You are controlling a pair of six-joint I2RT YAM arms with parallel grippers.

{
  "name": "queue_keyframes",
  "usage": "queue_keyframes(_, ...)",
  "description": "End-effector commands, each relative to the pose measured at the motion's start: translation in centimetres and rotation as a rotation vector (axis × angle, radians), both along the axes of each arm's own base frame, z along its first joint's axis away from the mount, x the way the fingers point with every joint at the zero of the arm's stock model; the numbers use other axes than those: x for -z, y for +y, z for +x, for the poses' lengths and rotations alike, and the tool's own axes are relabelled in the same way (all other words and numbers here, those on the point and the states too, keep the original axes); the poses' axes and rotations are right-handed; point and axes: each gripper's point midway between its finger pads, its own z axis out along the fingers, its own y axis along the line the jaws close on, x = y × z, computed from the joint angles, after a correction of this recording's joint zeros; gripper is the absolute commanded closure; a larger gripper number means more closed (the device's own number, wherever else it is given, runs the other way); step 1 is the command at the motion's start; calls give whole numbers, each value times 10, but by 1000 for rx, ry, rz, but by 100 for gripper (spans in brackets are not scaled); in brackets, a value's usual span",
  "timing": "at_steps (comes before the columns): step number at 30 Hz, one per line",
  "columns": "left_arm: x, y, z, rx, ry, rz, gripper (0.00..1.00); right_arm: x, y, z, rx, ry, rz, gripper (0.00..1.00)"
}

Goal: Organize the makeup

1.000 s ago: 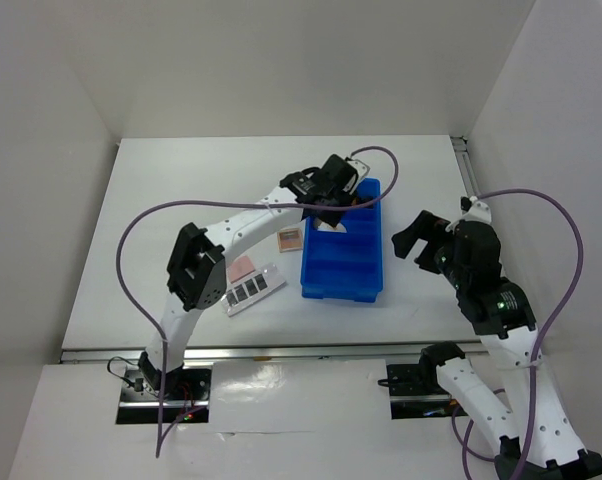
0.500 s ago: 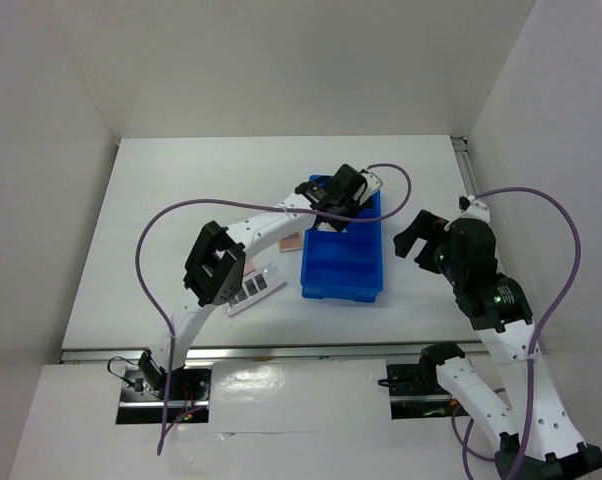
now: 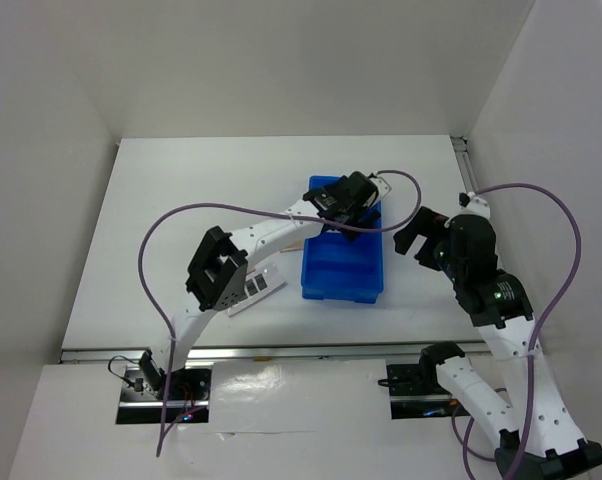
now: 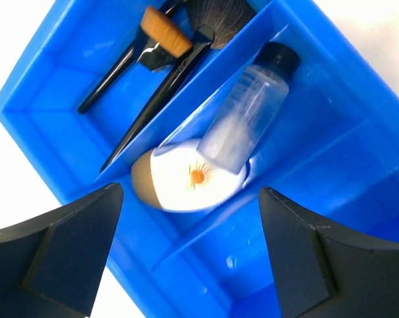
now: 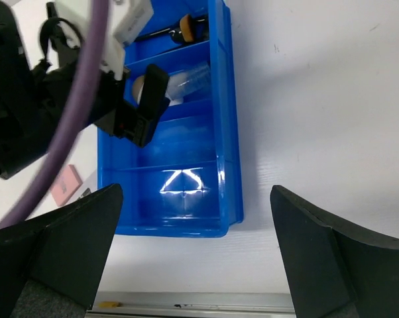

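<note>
My left gripper (image 4: 191,222) hangs open over the far end of the blue tray (image 3: 343,270), nothing between its fingers. Below it, in the tray's second compartment, lie a white-tan oval (image 4: 189,179) and a clear tube with a black cap (image 4: 249,112), which rests partly on the oval. Black brushes (image 4: 156,63) lie in the farthest compartment. My right gripper (image 5: 196,195) is open and empty, held high to the right of the tray. A white strip palette (image 3: 256,288) lies on the table left of the tray, partly behind the left arm. A pink compact (image 5: 65,184) lies beside it.
The tray's near compartments (image 5: 179,192) hold nothing. The left arm's purple cable (image 3: 211,210) arcs over the table's left half. White walls close in the table, and a metal rail (image 3: 281,350) runs along its near edge.
The left gripper has shifted slightly over the tray's far end and opened. The oval now lies loose in the tray. The right arm has barely moved.
</note>
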Motion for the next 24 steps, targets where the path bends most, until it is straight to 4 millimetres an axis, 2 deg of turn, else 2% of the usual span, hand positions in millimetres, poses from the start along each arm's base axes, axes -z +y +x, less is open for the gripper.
queue_keyframes(1, -82, 18, -1, -95, -86, -120, 7, -25, -6, 1, 18, -60, -23, 0)
queue_keyframes(2, -104, 30, -5, -123, -93, -158, 13, -27, -7, 0, 19, -69, -20, 0)
queue_keyframes(5, -102, 82, -21, -301, 9, -156, 22, -29, -7, -2, 19, -78, -18, 0)
queue_keyframes(6, -120, 96, -35, -352, 16, -200, 23, -29, -7, -2, 19, -78, -18, 0)
queue_keyframes(7, -95, 118, -49, -389, 62, -134, 23, -31, -7, -3, 19, -87, -16, 0)
queue_keyframes(8, -88, 125, -63, -392, 80, -121, 22, -31, -7, -3, 19, -87, -16, 0)
queue_keyframes(9, -100, 139, -75, -426, 52, -137, 19, -31, -7, -3, 19, -87, -16, 0)
queue_keyframes(10, -68, 155, -95, -442, 93, -60, 19, -25, -7, -3, 19, -74, -19, 0)
queue_keyframes(13, -41, 169, -124, -505, 152, -55, 18, -27, -4, -2, -4, -82, -15, 0)
queue_keyframes(14, -23, 181, -136, -525, 175, -29, 18, -23, -3, 1, -4, -75, -17, 0)
queue_keyframes(15, -13, 182, -145, -525, 193, -27, 18, -26, 0, 2, -16, -87, -8, 0)
queue_keyframes(16, 7, 191, -157, -543, 231, -6, 18, -26, 0, 2, -17, -87, -8, 0)
queue_keyframes(17, 14, 192, -162, -535, 233, -2, 19, -26, 2, 4, -25, -88, -3, 0)
queue_keyframes(19, 26, 188, -167, -515, 243, -8, 34, -29, 5, 5, -37, -97, 5, 0)
queue_keyframes(20, 35, 189, -171, -509, 244, 16, 36, -29, 5, 8, -37, -97, 5, 0)
queue_keyframes(24, 64, 191, -173, -510, 242, 62, 32, -26, 9, 8, -56, -85, 13, 0)
